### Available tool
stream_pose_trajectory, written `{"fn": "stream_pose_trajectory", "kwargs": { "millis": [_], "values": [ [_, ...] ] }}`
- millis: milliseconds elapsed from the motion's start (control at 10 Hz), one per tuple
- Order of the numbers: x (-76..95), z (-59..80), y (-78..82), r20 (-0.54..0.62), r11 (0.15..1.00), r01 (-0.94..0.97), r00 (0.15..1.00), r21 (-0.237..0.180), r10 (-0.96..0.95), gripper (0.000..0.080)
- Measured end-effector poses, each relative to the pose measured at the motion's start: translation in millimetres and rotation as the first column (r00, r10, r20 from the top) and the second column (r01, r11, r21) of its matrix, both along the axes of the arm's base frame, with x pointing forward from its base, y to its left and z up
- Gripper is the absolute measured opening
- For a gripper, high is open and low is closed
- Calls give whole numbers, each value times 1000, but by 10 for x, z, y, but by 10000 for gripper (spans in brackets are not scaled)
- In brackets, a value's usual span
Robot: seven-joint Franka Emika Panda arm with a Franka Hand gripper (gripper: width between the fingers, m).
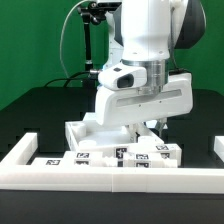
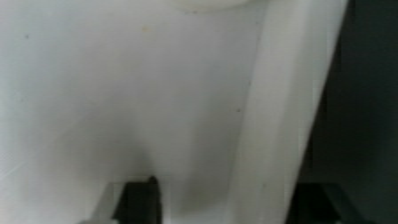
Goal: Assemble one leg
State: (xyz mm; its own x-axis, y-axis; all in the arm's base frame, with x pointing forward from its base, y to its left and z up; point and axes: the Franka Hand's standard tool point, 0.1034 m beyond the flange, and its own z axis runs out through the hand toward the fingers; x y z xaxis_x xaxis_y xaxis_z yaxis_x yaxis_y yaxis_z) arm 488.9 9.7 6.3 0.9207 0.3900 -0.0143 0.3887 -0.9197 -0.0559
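My gripper [image 1: 150, 128] is down low on the wide flat white panel [image 1: 85, 135] in the middle of the exterior view, with the hand tilted a little. White legs with square tag markers [image 1: 140, 153] lie in a row just in front of the panel, apart from the gripper. In the wrist view the blurred white panel surface [image 2: 107, 110] fills the left and middle of the picture, with a raised strip [image 2: 276, 120] running along it. My gripper [image 2: 231, 205] shows two dark fingertips [image 2: 139, 203] standing on either side of this raised strip. No leg is between them.
A white fence [image 1: 110, 176] runs along the front, with side pieces at the exterior view's left [image 1: 20, 150] and right [image 1: 215, 150]. More tagged white parts [image 1: 55, 159] lie next to the legs. The table is dark [image 1: 30, 110].
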Motion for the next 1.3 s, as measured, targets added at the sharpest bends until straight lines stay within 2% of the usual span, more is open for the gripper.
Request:
{"fn": "stream_pose_trajectory", "kwargs": {
  "millis": [100,200,500,600,900,1200,1300],
  "values": [
    [0,0,1,0,1000,0,1000,0,0,204],
    [-1,-1,0,0,1000,0,1000,0,0,60],
    [-5,-1,23,-4,998,61,998,0,-61,60],
    [-2,0,112,-5,992,126,992,-2,-126,59],
    [23,6,588,-2,967,256,967,0,-256,58],
    [273,8,988,19,960,279,960,19,-279,57],
    [364,6,1054,30,962,271,962,26,-272,57]
  ]
}}
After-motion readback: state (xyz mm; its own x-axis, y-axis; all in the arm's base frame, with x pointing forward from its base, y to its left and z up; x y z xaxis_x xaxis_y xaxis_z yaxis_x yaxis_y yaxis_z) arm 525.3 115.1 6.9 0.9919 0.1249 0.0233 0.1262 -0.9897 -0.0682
